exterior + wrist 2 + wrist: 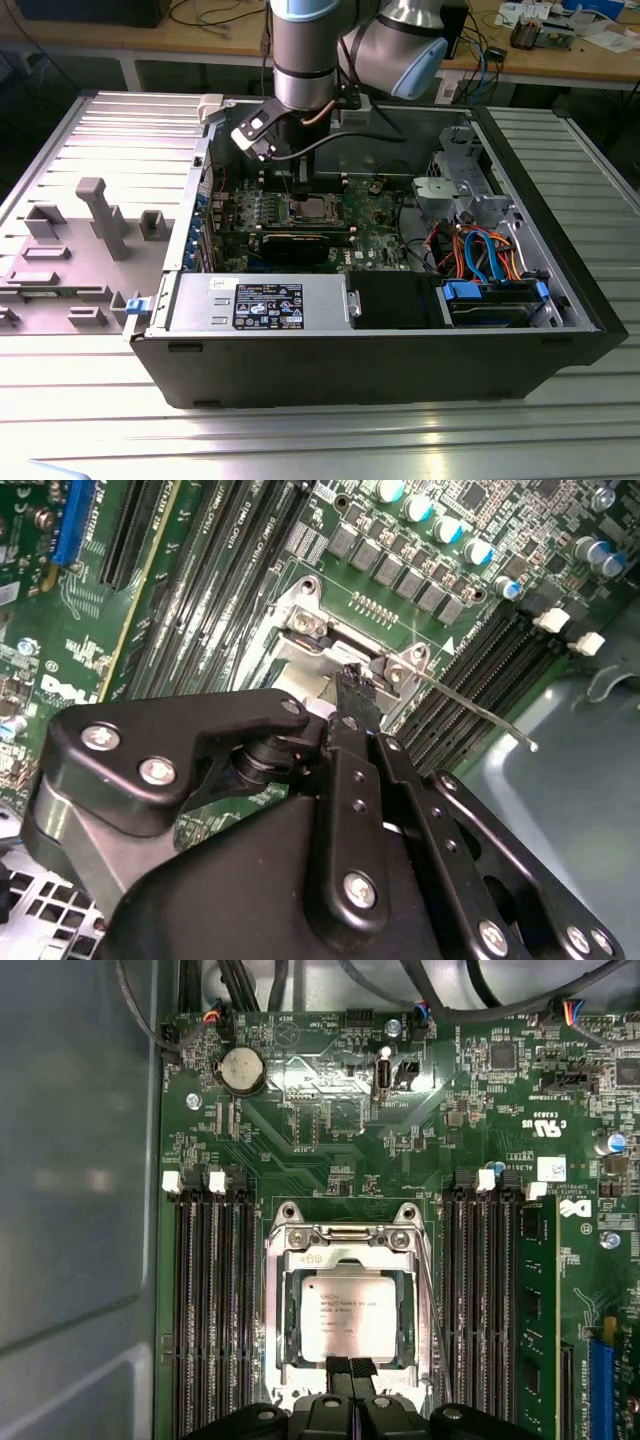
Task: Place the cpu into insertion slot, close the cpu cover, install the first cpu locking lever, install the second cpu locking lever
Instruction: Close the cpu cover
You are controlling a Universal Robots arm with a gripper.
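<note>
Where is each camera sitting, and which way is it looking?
Exterior view: off the arm, above the open computer case, looking down into it; the arm shows.
First wrist view: on the arm, looking straight down at the cpu; its shut fingers show.
Second wrist view: on the arm, looking slantwise across the motherboard; the gripper shows close up.
Both wrist views share the cpu cover and the fingers.

Fine print on the cpu (345, 1320), white print on a black label (268, 305), neither clearly readable.
</note>
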